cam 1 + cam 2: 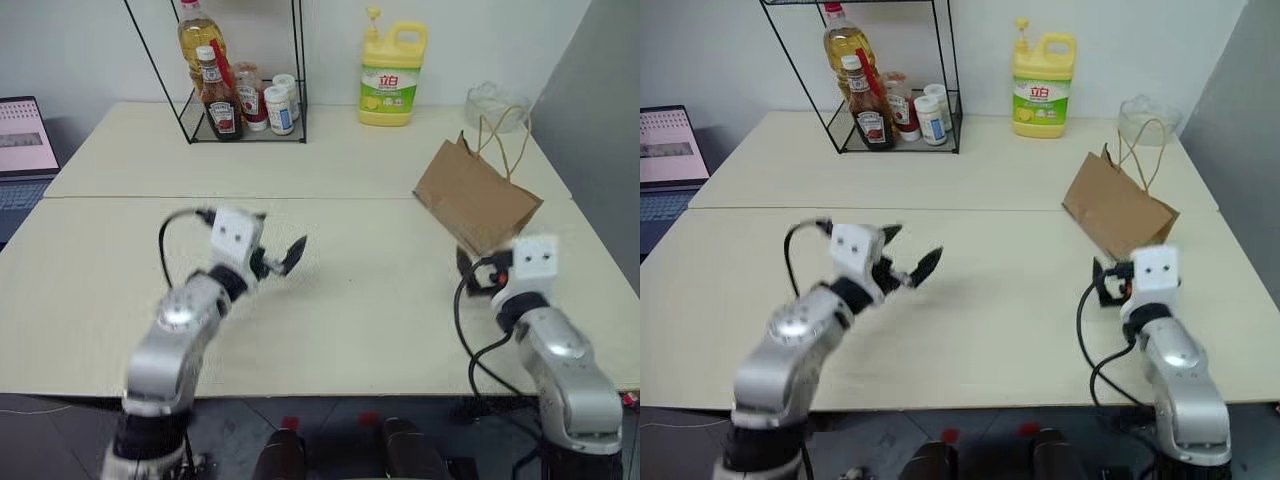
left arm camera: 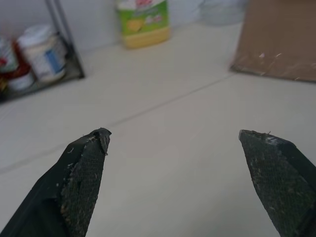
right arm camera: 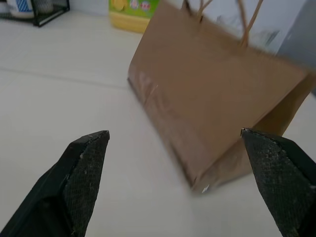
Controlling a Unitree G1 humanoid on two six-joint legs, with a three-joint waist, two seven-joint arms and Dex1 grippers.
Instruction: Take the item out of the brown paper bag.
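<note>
Your right claw [image 3: 173,143] is spread wide and empty above the desk [image 1: 350,300], with the brown paper bag [image 1: 478,197] standing just beyond it, handles up, on the far right. Your left claw [image 2: 173,143] is also spread, empty, well to the bag's left. You cannot see the bag's contents.

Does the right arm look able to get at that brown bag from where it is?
Probably yes. The right gripper is open and points straight at the brown bag, which stands just beyond it on the table with nothing between them. The bag's inside is hidden, so reaching whatever it holds is less certain.
</note>
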